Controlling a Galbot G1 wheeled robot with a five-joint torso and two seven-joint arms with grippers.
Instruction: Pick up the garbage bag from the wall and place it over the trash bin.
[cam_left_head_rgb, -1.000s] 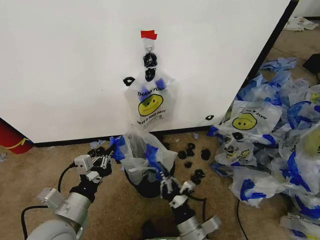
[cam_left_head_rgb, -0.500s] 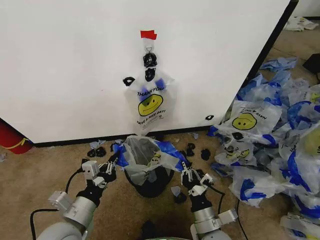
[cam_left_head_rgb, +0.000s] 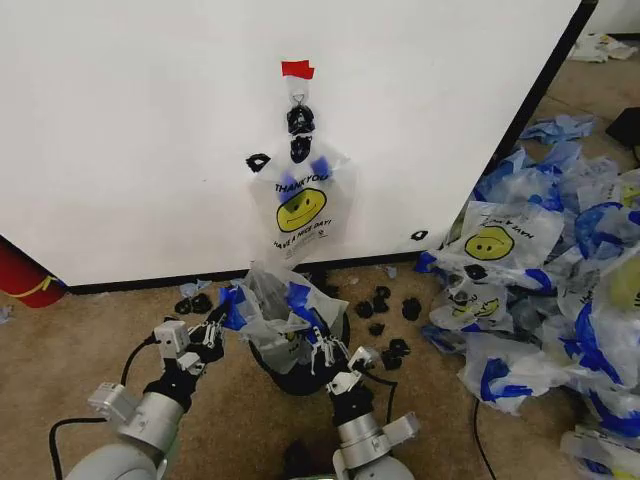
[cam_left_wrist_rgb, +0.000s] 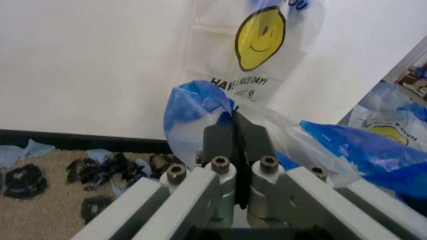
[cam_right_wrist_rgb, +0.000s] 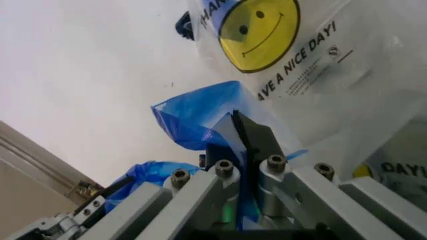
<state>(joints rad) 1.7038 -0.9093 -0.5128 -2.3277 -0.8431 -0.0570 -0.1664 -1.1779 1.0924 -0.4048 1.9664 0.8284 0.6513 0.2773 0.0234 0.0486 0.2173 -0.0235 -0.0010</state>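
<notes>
The garbage bag (cam_left_head_rgb: 270, 305), see-through with blue handles, hangs bunched over the black trash bin (cam_left_head_rgb: 288, 378) on the carpet below the wall (cam_left_head_rgb: 130, 130). My left gripper (cam_left_head_rgb: 222, 318) is shut on its left blue handle (cam_left_wrist_rgb: 193, 107). On the bag's right side, my right gripper (cam_left_head_rgb: 318, 345) is shut on the other blue handle (cam_right_wrist_rgb: 200, 117). The two handles are held close together, so the bag's mouth is narrow. Another smiley bag (cam_left_head_rgb: 300, 208) hangs from the hook under the red tape strip (cam_left_head_rgb: 297, 69).
A big pile of identical bags (cam_left_head_rgb: 545, 290) covers the floor to the right. Small black scraps (cam_left_head_rgb: 385, 300) lie along the wall's base around the bin. A red object (cam_left_head_rgb: 25, 278) sits at the far left. The wall's black edge (cam_left_head_rgb: 535, 95) runs diagonally at the right.
My right gripper has swung left, from beside the bin to over it, carrying its handle toward the left one. The bag's mouth, spread wide half a second ago, has narrowed.
</notes>
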